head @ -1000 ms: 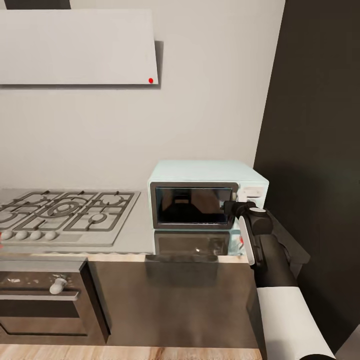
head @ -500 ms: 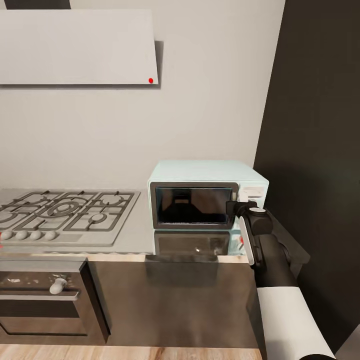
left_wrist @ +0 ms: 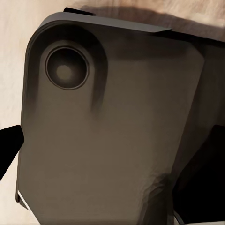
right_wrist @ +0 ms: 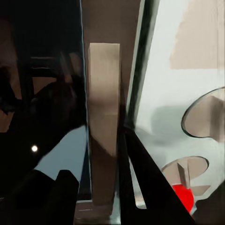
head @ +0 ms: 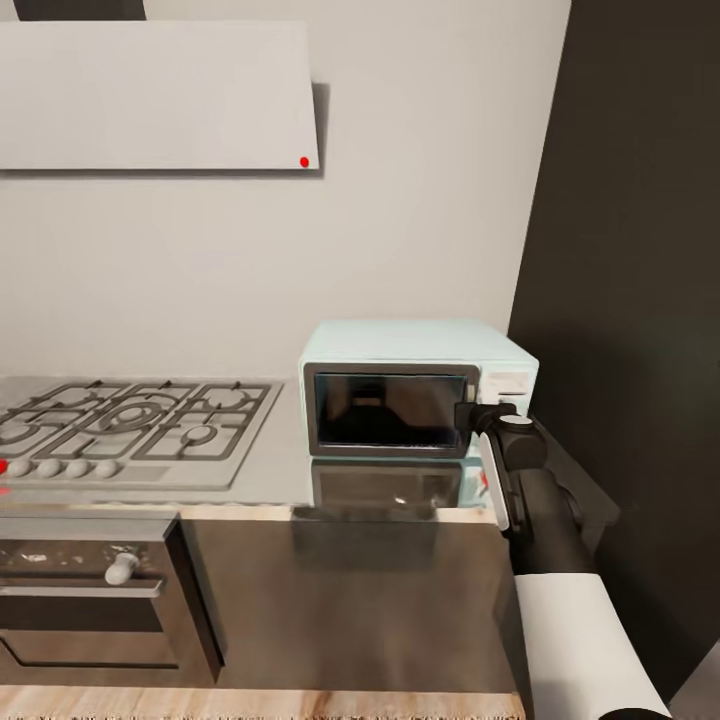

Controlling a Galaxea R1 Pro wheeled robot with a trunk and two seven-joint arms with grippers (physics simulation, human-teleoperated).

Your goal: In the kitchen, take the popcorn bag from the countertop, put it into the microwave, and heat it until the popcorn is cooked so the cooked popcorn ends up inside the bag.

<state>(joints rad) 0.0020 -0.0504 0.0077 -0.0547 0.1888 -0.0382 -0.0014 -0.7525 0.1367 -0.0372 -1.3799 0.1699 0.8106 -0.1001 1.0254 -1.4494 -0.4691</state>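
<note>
One wide pale grey wall fills the far side of the kitchen, with a flat white hood (head: 155, 95) high on the left and a tall dark panel (head: 640, 300) on the right. Below runs the countertop (head: 275, 470), smooth and grey, over dark glossy cabinet fronts. A steel gas hob (head: 130, 425) lies at its left, with a built-in oven (head: 90, 600) beneath. To the right sits the microwave (head: 415, 390), small and pale blue, its dark glass door looking shut.

The right arm reaches forward from the near right, and the right gripper (head: 478, 418) sits at the door's right edge, beside the white knob panel. In the right wrist view its dark fingers (right_wrist: 140, 178) stand either side of the door's upright pale handle (right_wrist: 103, 126); whether they are pinching it or only spread around it cannot be told. The left wrist view looks at a dark rounded housing, so that hand's state cannot be told either.

No mustard-yellow popcorn bag can be seen on the visible counter.

A likely risk: if the grip on the handle is loose, the fingers could slip off as the door is pulled, or the light microwave could slide on the smooth worktop.
</note>
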